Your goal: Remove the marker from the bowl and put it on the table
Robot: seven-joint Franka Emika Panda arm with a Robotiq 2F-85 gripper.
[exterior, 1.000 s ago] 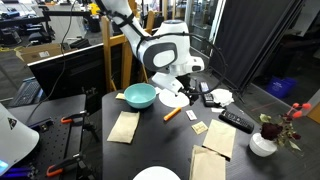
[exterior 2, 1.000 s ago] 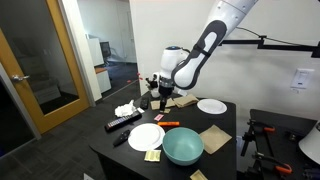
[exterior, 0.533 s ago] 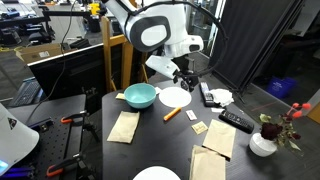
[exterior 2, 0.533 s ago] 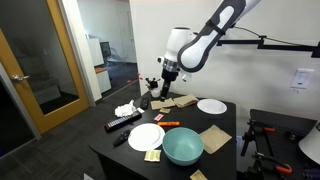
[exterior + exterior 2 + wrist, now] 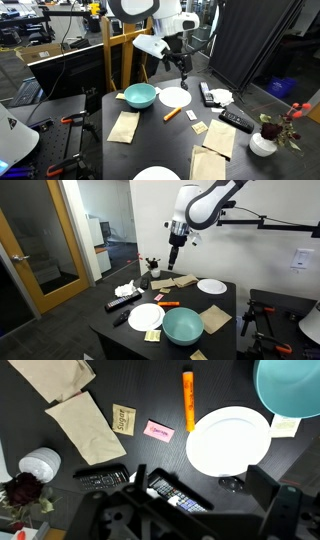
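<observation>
While the gripper (image 5: 182, 66) hangs high above the table (image 5: 165, 137) at the top centre of an exterior view, the wrist view shows its two dark fingers (image 5: 140, 477) coming in from the bottom edge, spread wide with nothing between them, so it is released and empty. Directly beyond the fingers in that view sits a flat white plate (image 5: 228, 442), right of centre, with black remote controls (image 5: 178, 494) lying along the lower part of the frame. The marker (image 5: 187, 400), a short orange stick, lies flat on the dark tabletop at the upper centre, its lower end just beside the plate's upper left rim. It is outside the bowl (image 5: 295, 385), whose teal curve fills the upper right corner, apart from the marker. In an exterior view the marker (image 5: 172, 114) rests right of the bowl (image 5: 140, 96) and just below the plate (image 5: 175, 97). Left of the marker in the wrist view lie a pink packet (image 5: 158, 431) and a tan packet (image 5: 124, 419), then tan napkins (image 5: 85, 425) toward the upper left. A white vase (image 5: 40, 462) with dark red flowers stands at the lower left.
</observation>
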